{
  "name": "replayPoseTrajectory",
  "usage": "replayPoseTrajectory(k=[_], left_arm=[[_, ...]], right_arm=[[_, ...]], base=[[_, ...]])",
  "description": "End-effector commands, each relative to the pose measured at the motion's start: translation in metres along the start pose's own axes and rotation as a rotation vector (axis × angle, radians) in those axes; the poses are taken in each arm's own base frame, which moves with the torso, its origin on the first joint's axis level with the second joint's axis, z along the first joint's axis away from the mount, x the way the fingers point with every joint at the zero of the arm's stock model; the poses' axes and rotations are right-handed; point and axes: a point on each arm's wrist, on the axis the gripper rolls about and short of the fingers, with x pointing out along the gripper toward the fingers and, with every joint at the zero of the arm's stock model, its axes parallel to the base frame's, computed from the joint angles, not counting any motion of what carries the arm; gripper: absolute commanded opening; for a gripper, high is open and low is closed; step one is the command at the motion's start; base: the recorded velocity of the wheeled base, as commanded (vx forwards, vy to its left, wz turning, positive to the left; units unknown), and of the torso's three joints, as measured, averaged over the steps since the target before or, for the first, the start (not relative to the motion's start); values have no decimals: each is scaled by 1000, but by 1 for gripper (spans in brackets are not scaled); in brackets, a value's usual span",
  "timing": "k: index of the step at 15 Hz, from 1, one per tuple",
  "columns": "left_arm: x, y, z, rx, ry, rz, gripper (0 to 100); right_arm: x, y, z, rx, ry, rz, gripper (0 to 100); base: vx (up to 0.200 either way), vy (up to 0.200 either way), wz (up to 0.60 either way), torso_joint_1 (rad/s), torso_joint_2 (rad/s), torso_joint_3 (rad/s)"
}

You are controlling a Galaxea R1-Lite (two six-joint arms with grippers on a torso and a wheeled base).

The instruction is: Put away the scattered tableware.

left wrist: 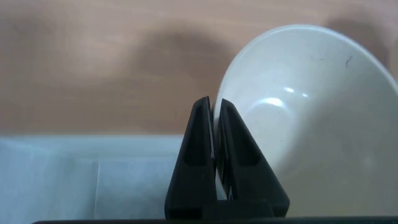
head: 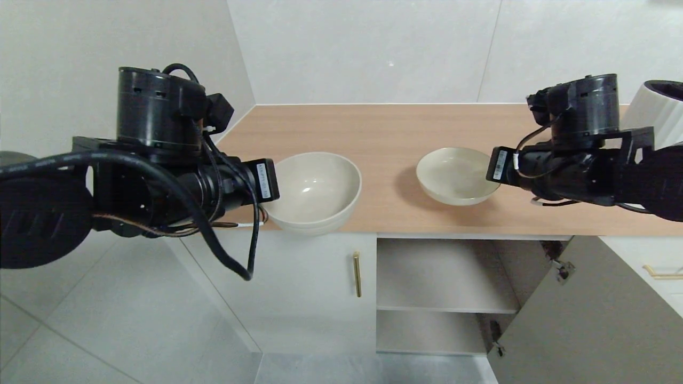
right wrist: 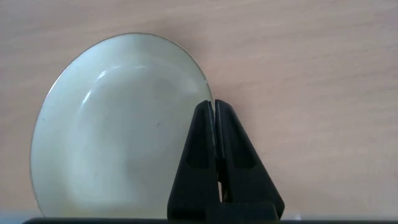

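A deep cream bowl is at the wooden counter's front left edge, partly overhanging it. My left gripper is shut on its left rim. A shallower cream bowl is over the counter's middle right, with a shadow at its left side. My right gripper is shut on that bowl's right rim. I cannot tell whether either bowl rests on the wood or hangs just above it.
Below the counter a cabinet stands open with two bare shelves; its door swings out to the right. A closed door with a gold handle is to its left. A white ribbed vessel stands at the far right.
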Motion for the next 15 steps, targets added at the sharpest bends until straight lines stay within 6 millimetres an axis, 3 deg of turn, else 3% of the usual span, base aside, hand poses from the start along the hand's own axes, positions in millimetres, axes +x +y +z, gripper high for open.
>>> replayPoseTrajectory(k=[1, 4, 7, 11, 15], left_arm=[[-27, 5, -11, 6, 9, -20, 0], [-42, 22, -46, 33, 98, 13, 0], [-51, 26, -53, 38, 108, 8, 0], [-43, 22, -61, 53, 145, 8, 0], [-43, 19, -66, 67, 161, -2, 0]], right_arm=[[-34, -6, 4, 3, -1, 86, 0], [-60, -21, -23, -34, 80, 117, 0], [-86, -32, -31, -39, 106, 190, 0], [-85, -34, -48, -81, 181, 174, 0], [-73, -34, -58, -107, 207, 155, 0]], base=[[0, 0, 0, 0, 0, 0], [0, 0, 0, 0, 0, 0], [0, 0, 0, 0, 0, 0], [-150, 0, 0, 2, 2, 5], [0, 0, 0, 0, 0, 0]])
